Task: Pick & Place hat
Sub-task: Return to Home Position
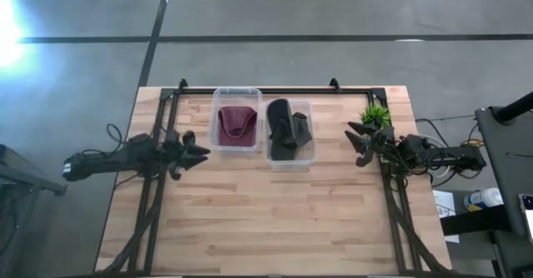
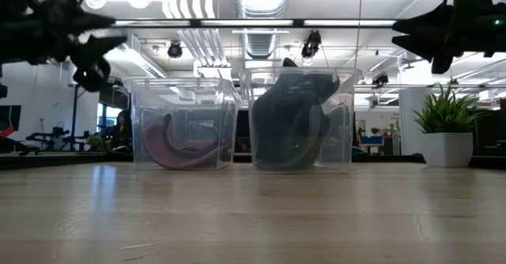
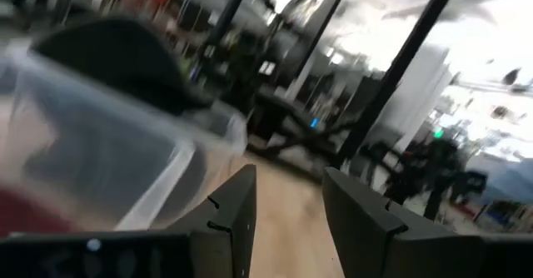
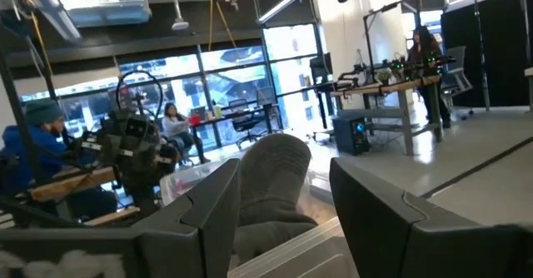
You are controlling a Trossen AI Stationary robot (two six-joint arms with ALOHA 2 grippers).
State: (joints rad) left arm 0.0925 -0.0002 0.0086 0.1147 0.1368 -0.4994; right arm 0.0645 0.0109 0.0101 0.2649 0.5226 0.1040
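Landmark = right bin (image 1: 290,163), clear plastic, at the far middle of the counter (image 1: 275,220).

- Black caps (image 1: 287,128): inside the right bin, bundled together. I can't separate them cleanly, likely 2. In the low view the top of the pile pokes above the rim.
- Left bin (image 1: 236,91): just beside the right bin on its left. The red cap (image 1: 236,126) lies crumpled inside it.
- Left pincer (image 1: 193,151): left of the right bin, beyond the left bin, held above the counter. It is spread apart with nothing between the tips.
- Right pincer (image 1: 356,141): right of the right bin, well clear of it and off the counter. It is also spread apart and empty.
- Plant (image 1: 375,114): small pot right of the right bin, just behind the right pincer.

Judgement: all caps look binned, with none loose on the counter, so sorting reads as done. Only the arm retreat seems left.

Handling, judged from looks: the caps are light, soft cloth. The crowns collapse and fold, while the brims are stiffer and hold shape. They aren't fragile or slippery. If a re-grasp were needed, pinching the brim edge or a fold of crown sticking above the rim looks best. The floppy fabric may drag on the bin wall or tug the light bin along.
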